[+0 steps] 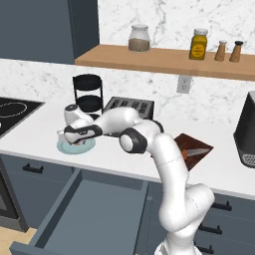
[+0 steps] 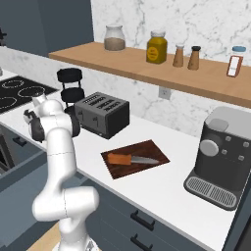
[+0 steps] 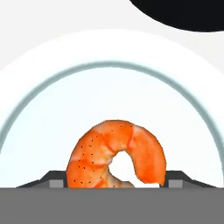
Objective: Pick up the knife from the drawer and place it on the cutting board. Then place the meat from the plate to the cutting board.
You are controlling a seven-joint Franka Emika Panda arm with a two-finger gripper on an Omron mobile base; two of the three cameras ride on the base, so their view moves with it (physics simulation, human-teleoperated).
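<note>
Meat (image 3: 116,153) lower centre of hand view, on plate (image 3: 52,109), between fingertips (image 3: 57,180) either side. Claw (image 3: 114,183) spread, not yet clamped. Likely light, soft, slick; pinch across thick curled body. Knife (image 2: 131,159) on cutting board (image 2: 147,149), mid-frame.

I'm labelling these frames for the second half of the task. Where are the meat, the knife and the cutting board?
the meat (image 3: 114,154): hand view, on the upper arc of its orange curl.
the knife (image 2: 119,158): right base view, on its orange-brown handle.
the cutting board (image 2: 147,148): right base view, on bare wood behind the blade.
</note>
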